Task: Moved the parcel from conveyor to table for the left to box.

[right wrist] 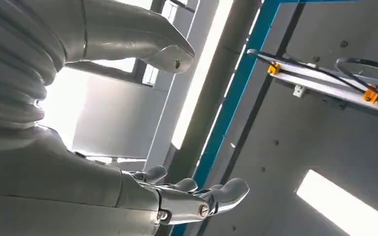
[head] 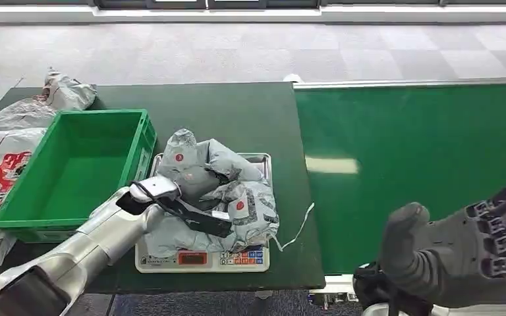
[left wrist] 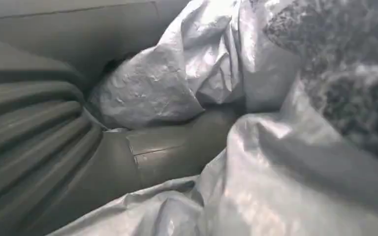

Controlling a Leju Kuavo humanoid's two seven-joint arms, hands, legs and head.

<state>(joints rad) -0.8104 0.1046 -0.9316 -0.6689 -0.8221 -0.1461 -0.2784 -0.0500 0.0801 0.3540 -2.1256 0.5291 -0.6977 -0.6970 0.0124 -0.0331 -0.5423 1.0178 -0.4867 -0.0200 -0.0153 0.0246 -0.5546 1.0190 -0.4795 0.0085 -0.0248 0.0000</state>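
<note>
A crumpled grey plastic parcel with red round stickers lies on a scale on the dark green table. My left hand reaches onto it from the left, dark fingers laid across its front folds. In the left wrist view the thick grey thumb is buried between folds of the parcel, gripping it. My right hand hovers at the lower right over the near edge of the conveyor, palm up. Its fingers are spread and hold nothing.
A green plastic box stands just left of the scale. More bagged parcels lie at the table's left end, and one sits behind the box. The green conveyor belt is bare. A white strip lies by the table edge.
</note>
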